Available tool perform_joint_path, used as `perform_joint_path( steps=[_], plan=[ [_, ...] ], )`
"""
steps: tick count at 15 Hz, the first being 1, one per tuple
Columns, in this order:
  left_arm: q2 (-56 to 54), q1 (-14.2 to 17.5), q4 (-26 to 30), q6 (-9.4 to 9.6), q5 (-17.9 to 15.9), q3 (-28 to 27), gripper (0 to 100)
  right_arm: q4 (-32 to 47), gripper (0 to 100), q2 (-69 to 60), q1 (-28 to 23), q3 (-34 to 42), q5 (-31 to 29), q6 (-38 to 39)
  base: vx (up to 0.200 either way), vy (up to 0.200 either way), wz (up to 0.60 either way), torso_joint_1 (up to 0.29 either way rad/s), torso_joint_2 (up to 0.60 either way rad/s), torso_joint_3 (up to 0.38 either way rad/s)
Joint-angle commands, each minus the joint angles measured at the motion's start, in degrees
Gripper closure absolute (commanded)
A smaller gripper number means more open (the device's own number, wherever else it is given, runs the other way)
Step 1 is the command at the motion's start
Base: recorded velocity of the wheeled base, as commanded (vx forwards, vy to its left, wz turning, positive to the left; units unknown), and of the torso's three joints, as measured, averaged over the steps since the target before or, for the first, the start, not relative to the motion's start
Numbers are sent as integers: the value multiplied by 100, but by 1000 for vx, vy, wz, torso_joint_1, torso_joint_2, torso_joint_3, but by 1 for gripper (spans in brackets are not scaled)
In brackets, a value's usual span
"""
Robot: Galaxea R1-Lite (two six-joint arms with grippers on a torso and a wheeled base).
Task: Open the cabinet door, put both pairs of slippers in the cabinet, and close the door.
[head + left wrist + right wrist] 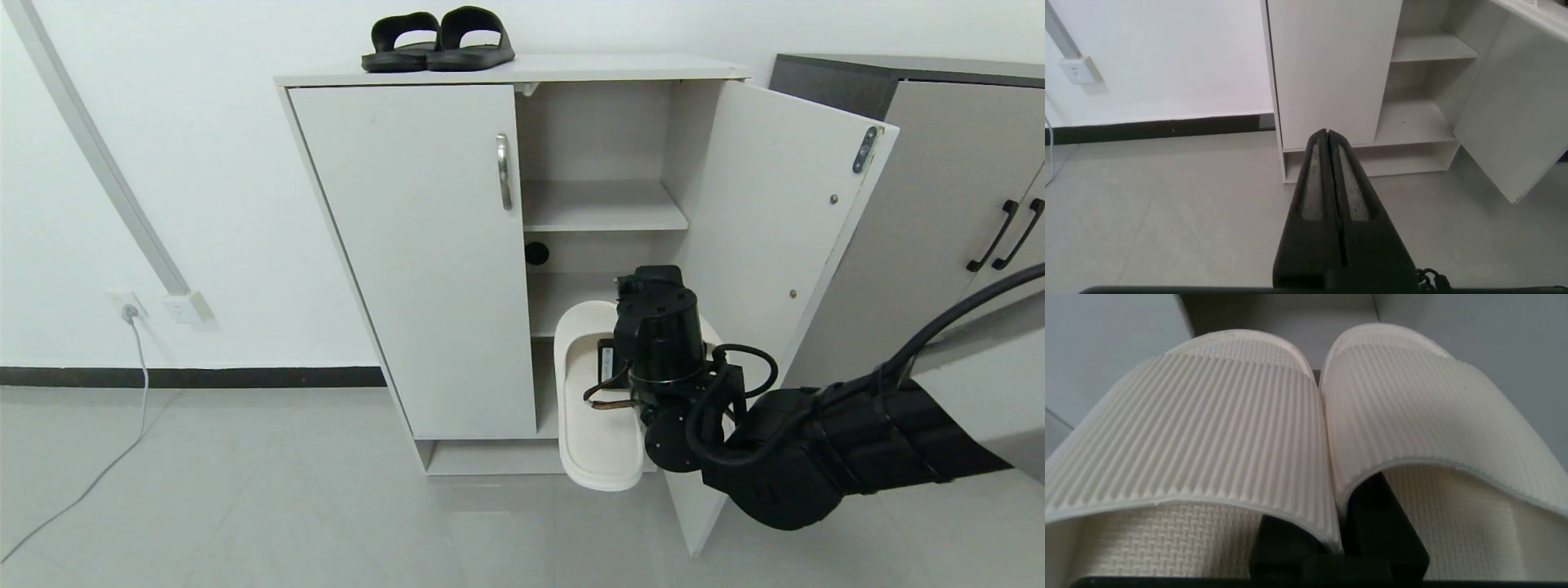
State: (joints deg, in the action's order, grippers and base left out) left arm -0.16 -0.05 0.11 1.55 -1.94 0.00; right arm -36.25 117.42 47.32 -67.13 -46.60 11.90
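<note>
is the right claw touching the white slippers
Touching. The right wrist view shows the right claw shut on the white slippers, dark fingers pinching their inner edges together.

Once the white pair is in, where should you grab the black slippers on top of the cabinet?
Probably pinch the two adjoining inner strap edges together, coming from the front: the black slippers lie soles down, side by side, strap openings facing the robot.

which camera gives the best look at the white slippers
The right wrist view: both white slippers lie side by side, ribbed straps close up. The head view shows one sole before the open cabinet, the right arm covering the rest. The left wrist view faces the cabinet and floor.
</note>
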Motion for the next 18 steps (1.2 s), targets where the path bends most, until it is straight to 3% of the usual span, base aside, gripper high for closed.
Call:
perform_joint_path(
  steps=[1,18],
  plan=[
    [16,5,-2,-5,0,0,100,4,100,62,-4,-1,20,-3,0,0,0,0,0,0],
    [16,5,-2,-23,9,0,100,-40,100,651,-769,-265,143,-47,0,0,0,0,0,0]
  ],
)
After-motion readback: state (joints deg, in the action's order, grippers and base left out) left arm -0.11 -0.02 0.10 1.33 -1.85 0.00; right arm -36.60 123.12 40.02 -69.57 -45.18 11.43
